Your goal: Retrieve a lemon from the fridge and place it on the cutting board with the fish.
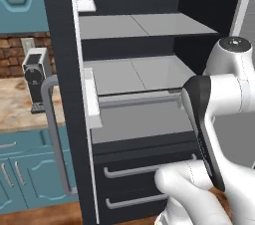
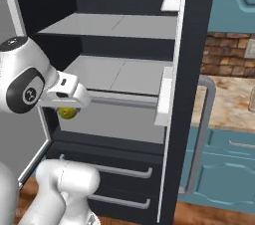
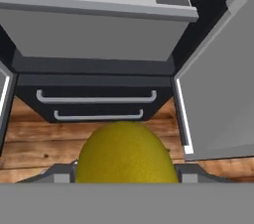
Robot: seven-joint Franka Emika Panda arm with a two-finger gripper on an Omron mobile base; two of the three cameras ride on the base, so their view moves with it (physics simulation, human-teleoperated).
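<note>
Here | end effector [image 3: 127, 181] pinching lemon [image 3: 127, 152] | hand view: fridge [image 3: 99, 49] drawers below

The arm [image 1: 224, 119] is glossy white, built of fat rounded segments with smooth, bulbous joints. One link carries a long dark charcoal panel with a rounded top, running down its flank like an inlay. Above it sits a domed joint cap, its top dark grey, with a small light dot at its centre. From the right base view the same arm [image 2: 25, 84] shows a black oval patch with a faint light mark inside, and a boxy white hand block. No cables or screws are visible.
</note>
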